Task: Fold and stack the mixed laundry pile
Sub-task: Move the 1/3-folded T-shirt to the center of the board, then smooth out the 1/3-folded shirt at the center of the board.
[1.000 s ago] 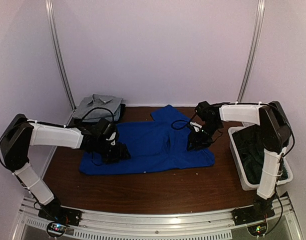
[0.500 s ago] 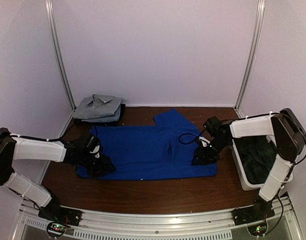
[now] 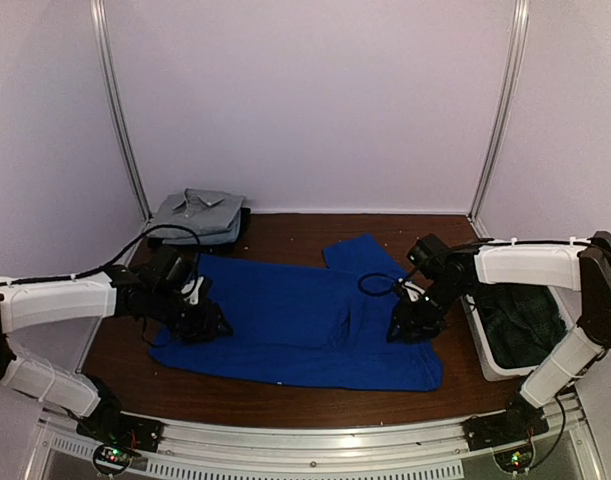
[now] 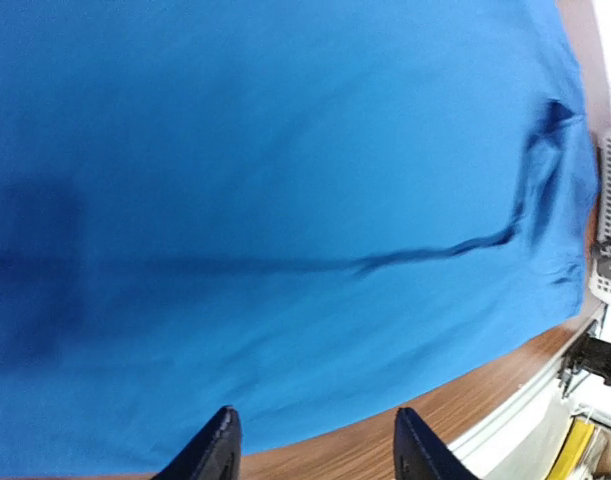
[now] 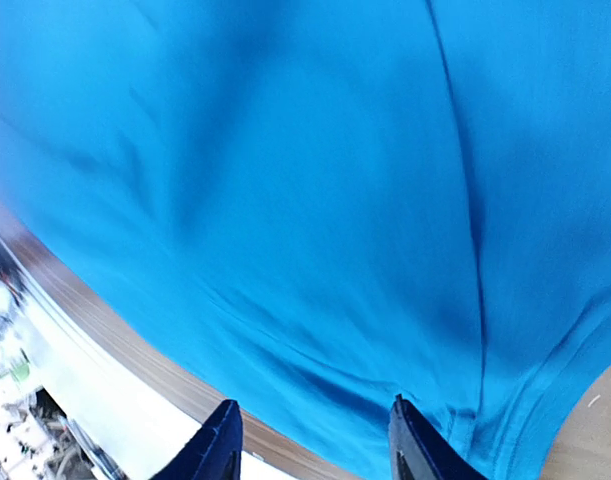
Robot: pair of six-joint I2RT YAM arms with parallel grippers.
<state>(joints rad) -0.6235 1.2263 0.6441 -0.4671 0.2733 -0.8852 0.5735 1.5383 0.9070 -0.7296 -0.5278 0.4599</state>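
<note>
The blue shirt [image 3: 305, 325] lies spread out in the middle of the bench, near the front edge. My left gripper [image 3: 203, 318] is low over its left end and my right gripper [image 3: 413, 322] over its right part. Both have the fingers about half open and hold nothing. A folded grey shirt [image 3: 195, 215] sits in the far left corner. A dark garment [image 3: 520, 320] fills the white bin [image 3: 482, 345] at the right edge.

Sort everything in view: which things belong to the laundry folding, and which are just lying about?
Job: blue shirt, folded grey shirt, dark clothes, white bin, wooden table.
Lying about: nothing.
</note>
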